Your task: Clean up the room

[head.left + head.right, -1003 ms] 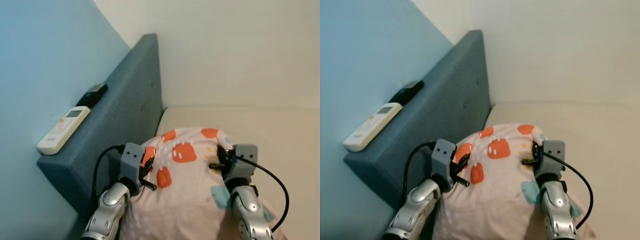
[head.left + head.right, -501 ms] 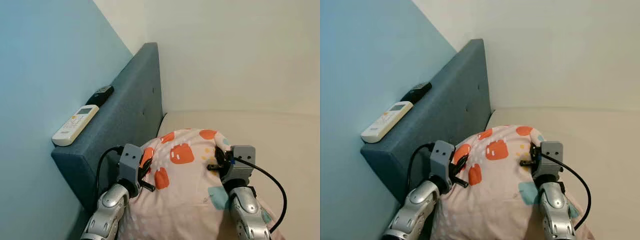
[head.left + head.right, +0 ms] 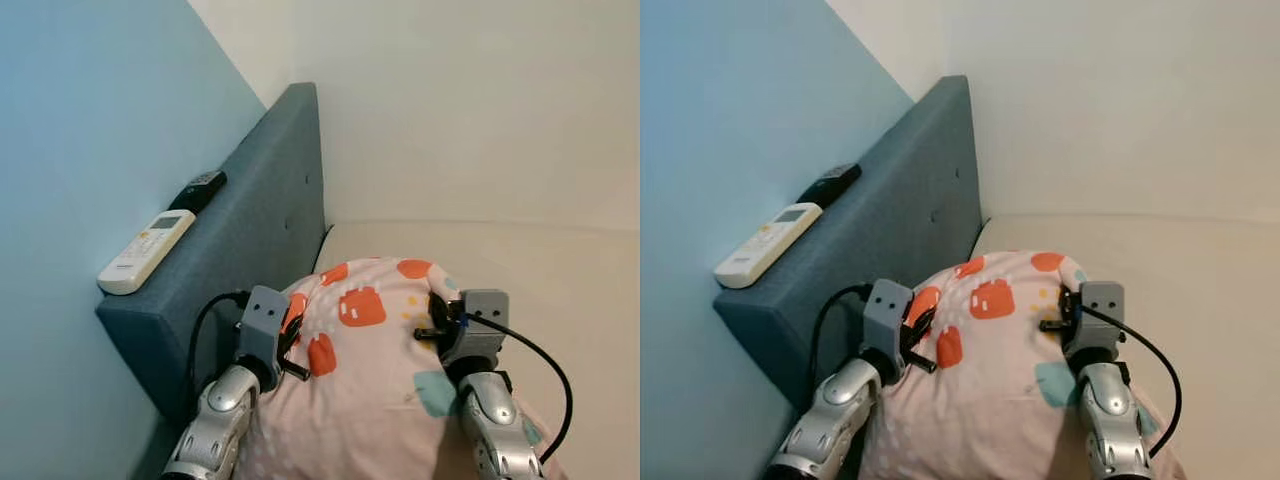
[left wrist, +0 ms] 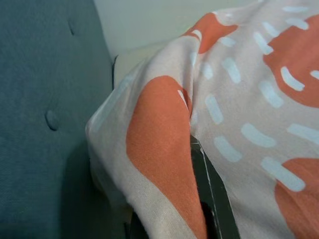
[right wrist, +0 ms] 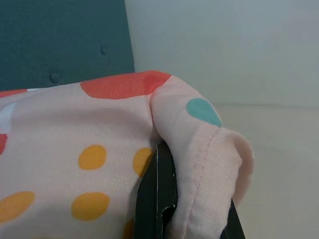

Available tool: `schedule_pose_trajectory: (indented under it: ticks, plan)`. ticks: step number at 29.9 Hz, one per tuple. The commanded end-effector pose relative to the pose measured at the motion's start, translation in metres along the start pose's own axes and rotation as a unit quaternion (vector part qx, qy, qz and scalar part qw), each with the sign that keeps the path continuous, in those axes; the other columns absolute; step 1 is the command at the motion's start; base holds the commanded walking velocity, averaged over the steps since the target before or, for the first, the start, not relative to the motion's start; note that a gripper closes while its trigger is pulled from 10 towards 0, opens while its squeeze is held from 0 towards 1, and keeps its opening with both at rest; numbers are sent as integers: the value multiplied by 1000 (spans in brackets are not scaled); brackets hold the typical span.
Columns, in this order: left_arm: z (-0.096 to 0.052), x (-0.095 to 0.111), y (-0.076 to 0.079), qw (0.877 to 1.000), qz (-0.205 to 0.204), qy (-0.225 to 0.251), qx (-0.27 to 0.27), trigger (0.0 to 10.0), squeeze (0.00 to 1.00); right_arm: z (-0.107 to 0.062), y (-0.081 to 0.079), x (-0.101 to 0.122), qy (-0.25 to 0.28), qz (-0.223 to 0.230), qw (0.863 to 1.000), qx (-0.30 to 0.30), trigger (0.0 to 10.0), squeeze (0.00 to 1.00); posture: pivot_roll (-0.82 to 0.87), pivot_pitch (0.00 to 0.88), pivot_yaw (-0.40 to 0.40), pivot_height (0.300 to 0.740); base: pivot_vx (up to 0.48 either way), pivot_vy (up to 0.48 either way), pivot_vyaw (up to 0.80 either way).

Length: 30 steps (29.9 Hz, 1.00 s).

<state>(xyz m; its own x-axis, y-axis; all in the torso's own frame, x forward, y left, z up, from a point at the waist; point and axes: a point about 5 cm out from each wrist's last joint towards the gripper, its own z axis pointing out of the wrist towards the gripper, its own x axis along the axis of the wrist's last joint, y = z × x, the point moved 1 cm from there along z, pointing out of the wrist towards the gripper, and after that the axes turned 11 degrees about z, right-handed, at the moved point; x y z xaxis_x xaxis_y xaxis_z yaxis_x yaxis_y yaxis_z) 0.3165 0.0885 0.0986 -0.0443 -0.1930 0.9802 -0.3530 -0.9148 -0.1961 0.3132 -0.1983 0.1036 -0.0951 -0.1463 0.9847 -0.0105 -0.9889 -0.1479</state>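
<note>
On our far left, a white remote (image 3: 146, 252) and a black remote (image 3: 203, 188) lie on top of the blue headboard (image 3: 262, 210), and we leave them alone. Just beside the headboard, our left gripper (image 3: 291, 340) is clenched on the left edge of the patterned pillow (image 3: 375, 340); the left wrist view shows the cloth folded over a black finger (image 4: 212, 191). The pillow hangs between our two arms, above the cream mattress (image 3: 560, 270) and close to the headboard. On the right, our right gripper (image 3: 437, 322) is pinched on the pillow's other edge, cloth bunched round its finger (image 5: 158, 196).

We judge that the step in hand is setting the pillow down at the head of the bed. To do it well, we keep both grips level, carry the pillow left until it sits against the headboard, lower it flat onto the mattress, and let go with both sides together so that it does not twist or sag off one edge.
</note>
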Motion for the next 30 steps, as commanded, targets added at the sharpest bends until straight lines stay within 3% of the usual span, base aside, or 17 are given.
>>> schedule_pose_trajectory:
  ticks: [1, 14, 20, 23, 30]
  plan:
    - [0, 0, -13, 999, 2, -3, 34, 10000, 0, 3, 9, 9, 19, -8, 1000, -17, 10000, 0, -15, 39, 76, 740, 0, 0, 0]
    - [2, -3, -17, 999, 18, -8, 44, 10000, 0, 12, 26, 15, 17, -53, 997, -57, 10000, 0, -26, 27, 71, 740, 0, 0, 0]
    - [4, -2, -17, 999, 23, -5, 32, 10000, 0, 14, 26, 17, 21, -52, 997, -55, 10000, 0, -27, 24, 69, 740, 0, 0, 0]
    - [5, 4, -14, 1000, 7, 20, 21, 10000, 0, 14, 26, 17, 24, -47, 997, -55, 10000, 0, -26, 27, 69, 740, 0, 316, 0]
    - [6, 12, -6, 999, 32, 38, 2, 10000, 0, 12, 30, 19, 35, -37, 997, -63, 10000, 0, -22, 40, 68, 740, 0, 0, 0]
